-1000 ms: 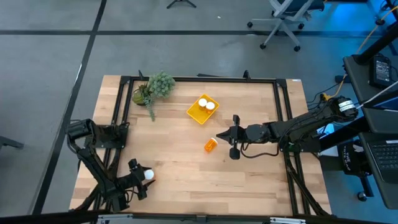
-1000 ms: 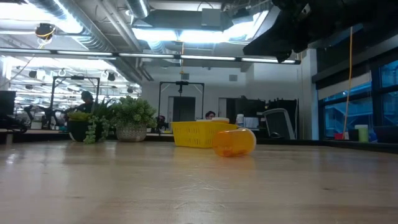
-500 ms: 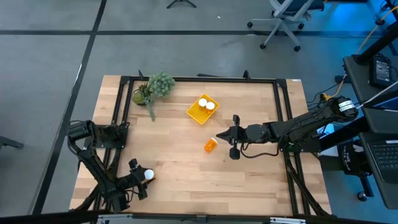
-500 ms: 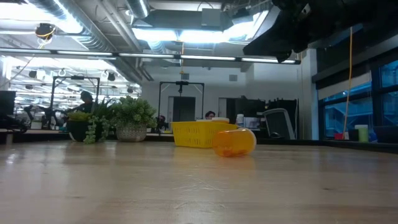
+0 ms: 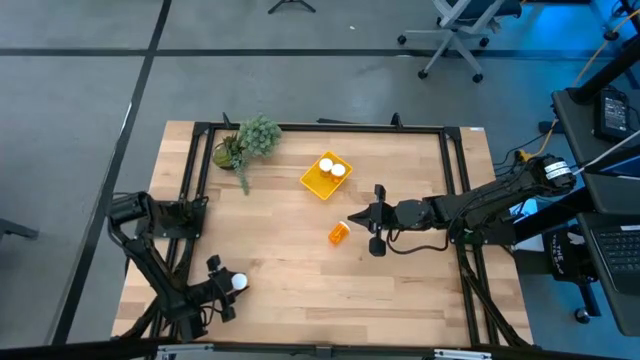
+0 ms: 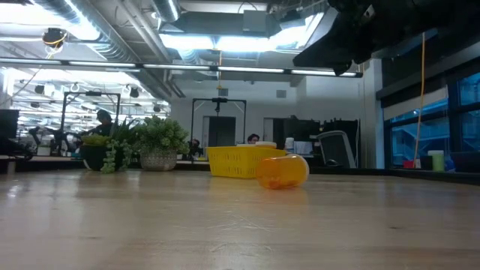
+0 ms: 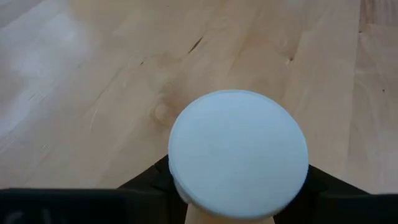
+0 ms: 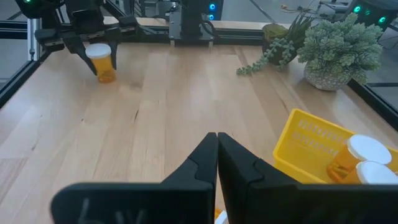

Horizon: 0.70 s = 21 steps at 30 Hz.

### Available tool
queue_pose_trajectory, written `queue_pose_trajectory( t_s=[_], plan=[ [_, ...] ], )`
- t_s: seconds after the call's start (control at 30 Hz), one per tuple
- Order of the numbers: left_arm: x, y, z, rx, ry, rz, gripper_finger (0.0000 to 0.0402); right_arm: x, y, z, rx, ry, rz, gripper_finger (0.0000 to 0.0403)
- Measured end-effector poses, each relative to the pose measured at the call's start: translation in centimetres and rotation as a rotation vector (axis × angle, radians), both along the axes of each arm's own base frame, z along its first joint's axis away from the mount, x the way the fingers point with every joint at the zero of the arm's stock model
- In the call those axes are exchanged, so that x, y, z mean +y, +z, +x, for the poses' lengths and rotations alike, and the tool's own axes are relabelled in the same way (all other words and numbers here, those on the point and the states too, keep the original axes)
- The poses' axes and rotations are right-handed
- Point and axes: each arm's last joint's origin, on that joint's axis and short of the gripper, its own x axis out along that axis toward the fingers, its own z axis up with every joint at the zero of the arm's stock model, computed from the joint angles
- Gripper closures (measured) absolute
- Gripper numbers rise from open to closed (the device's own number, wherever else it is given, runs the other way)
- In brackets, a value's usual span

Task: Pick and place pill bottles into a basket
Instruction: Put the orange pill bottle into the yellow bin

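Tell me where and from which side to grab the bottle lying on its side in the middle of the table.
Grip the lying pill bottle across its orange barrel, coming straight down from above, fingers straddling its width. It rests on its side on open wood, so the rounded flanks are exposed, probably easier than the cap end. The right gripper, fingers closed, is well above it.

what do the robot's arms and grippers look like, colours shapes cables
Both arms are black, jointed links. The right gripper has two black fingers tapering to points, with a black cable looping under the wrist. The left gripper has stubby black fingers. No markings are legible.
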Motion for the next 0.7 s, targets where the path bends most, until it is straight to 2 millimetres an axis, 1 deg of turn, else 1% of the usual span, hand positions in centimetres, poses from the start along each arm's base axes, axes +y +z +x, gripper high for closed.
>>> queue_pose_trajectory(
  t_s=[0.33,0.5,0.7],
  plan=[
    [0.1,2.2,-0.1,-0.025,-0.025,-0.050,0.0243,0.0,0.0,0.0,0.001,0.000,0.000,0.0386],
    [0.3,3.8,-0.1,-0.035,-0.070,-0.047,0.0240,0.0,0.0,0.0,0.001,0.000,0.000,0.0386],
    [0.9,6.3,-0.2,-0.103,-0.130,-0.013,0.0239,0.0,0.0,0.0,0.002,0.001,-0.005,0.0386]
  ],
)
